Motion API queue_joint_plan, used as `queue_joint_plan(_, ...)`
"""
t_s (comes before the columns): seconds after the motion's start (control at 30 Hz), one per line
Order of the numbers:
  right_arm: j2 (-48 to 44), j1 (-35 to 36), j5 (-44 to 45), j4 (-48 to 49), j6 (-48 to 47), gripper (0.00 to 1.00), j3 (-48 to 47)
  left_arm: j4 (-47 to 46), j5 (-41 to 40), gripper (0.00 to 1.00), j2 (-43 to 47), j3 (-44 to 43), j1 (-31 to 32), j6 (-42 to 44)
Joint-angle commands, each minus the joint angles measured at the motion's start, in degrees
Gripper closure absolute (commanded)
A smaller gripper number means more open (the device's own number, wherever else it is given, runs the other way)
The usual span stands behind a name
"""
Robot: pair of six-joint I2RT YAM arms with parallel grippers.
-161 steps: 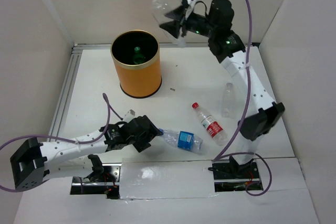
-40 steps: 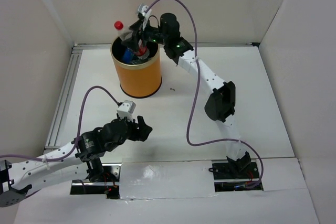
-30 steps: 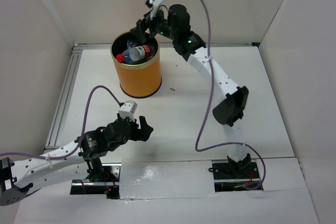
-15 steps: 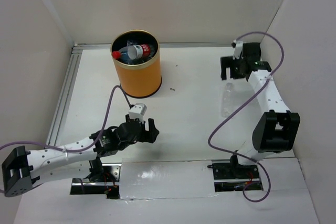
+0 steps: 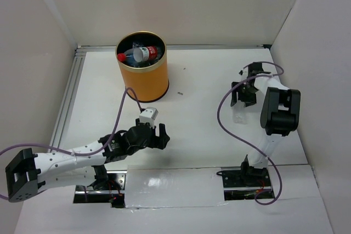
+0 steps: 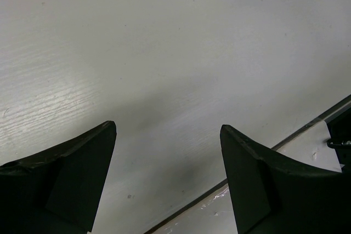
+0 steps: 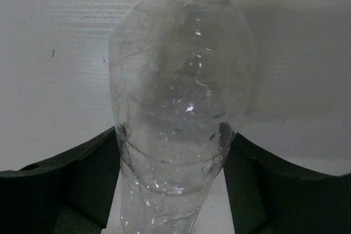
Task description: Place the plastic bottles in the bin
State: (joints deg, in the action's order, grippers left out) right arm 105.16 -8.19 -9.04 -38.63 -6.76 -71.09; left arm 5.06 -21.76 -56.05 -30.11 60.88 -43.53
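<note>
The orange-yellow bin (image 5: 143, 83) stands at the back left. A red-capped, red-labelled bottle (image 5: 140, 54) lies on top of other bottles inside it. One clear bottle (image 5: 238, 112) lies on the table at the right. My right gripper (image 5: 243, 98) is open and straddles it. In the right wrist view the clear bottle (image 7: 181, 80) fills the gap and both fingers (image 7: 82, 173) sit close against its sides. My left gripper (image 5: 160, 136) is open and empty low over the bare table, as the left wrist view (image 6: 167, 130) shows.
White walls enclose the table on the left, back and right. A metal rail (image 5: 68, 100) runs along the left edge. A taped strip (image 5: 175, 182) marks the near edge between the arm bases.
My right gripper let the red-capped bottle go into the bin, swung to the right side and came down over the clear bottle. My left gripper drifted slightly right, still open.
</note>
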Motion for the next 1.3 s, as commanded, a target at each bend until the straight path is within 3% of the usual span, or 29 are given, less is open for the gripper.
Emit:
queue_joint_plan(0.0,1.6,0.9,-1.4,1.4,1.2,0.29,-3.4,-0.9,-1.2,0.11,2.8,-0.2,-0.2,-0.4)
queue_joint_plan(0.03,1.6,0.9,-1.4,1.4,0.4,0.41,-4.2,-0.9,-1.2,0.11,3.4,0.3,-0.2,-1.0)
queue_joint_plan(0.07,0.8,0.9,-2.9,1.4,-0.5,0.65,-5.1,0.6,-1.9,0.11,4.1,0.3,-0.2,-1.6)
queue_joint_plan(0.13,-2.3,1.6,-4.7,0.8,-3.9,0.84,-8.8,1.3,-2.8,0.11,6.2,1.0,-0.2,-2.2)
queue_joint_plan(0.27,-9.8,4.0,-16.5,2.7,-9.7,0.9,-17.5,1.9,-3.8,0.11,9.5,2.8,-0.2,-3.4)
queue_joint_plan(0.3,-11.3,5.4,-23.9,4.3,-9.7,0.9,-20.5,1.9,-3.8,0.11,10.0,3.3,-0.2,-3.4)
queue_joint_plan(0.4,-16.7,9.0,-34.2,19.3,-4.8,0.9,-22.0,1.3,-4.4,0.11,11.4,4.0,-0.2,-4.0)
queue_joint_plan(0.5,-17.6,17.5,-34.6,36.0,2.1,0.9,-23.5,-0.2,-4.4,0.11,11.4,4.5,-0.7,-4.5)
queue_joint_plan(0.63,-5.5,31.2,-31.3,38.4,4.4,0.9,-40.2,-0.2,-4.4,0.11,9.6,4.0,-0.7,-5.2)
queue_joint_plan(0.7,-0.5,34.6,-29.2,37.8,4.4,0.9,-46.0,-0.2,-4.4,0.11,9.6,4.0,-0.7,-5.7)
queue_joint_plan(0.83,10.7,40.2,-22.4,37.3,5.6,0.82,-60.0,0.3,-4.4,0.11,9.6,4.0,-0.7,-6.8)
queue_joint_plan(1.03,22.4,43.4,-12.0,34.7,-2.6,0.78,-68.7,3.7,-6.1,0.11,13.0,4.6,-0.2,-8.1)
queue_joint_plan(1.17,24.6,43.4,-12.0,31.2,-6.3,0.55,-69.4,5.0,-6.6,0.11,15.4,5.8,-0.2,-8.8)
queue_joint_plan(1.2,24.6,43.4,-12.0,30.2,-7.5,0.38,-69.9,5.0,-7.2,0.11,15.4,5.8,-0.2,-8.8)
queue_joint_plan(1.27,23.3,44.0,-12.0,27.9,-10.6,0.21,-69.4,5.0,-7.2,0.11,15.4,5.8,-0.2,-8.8)
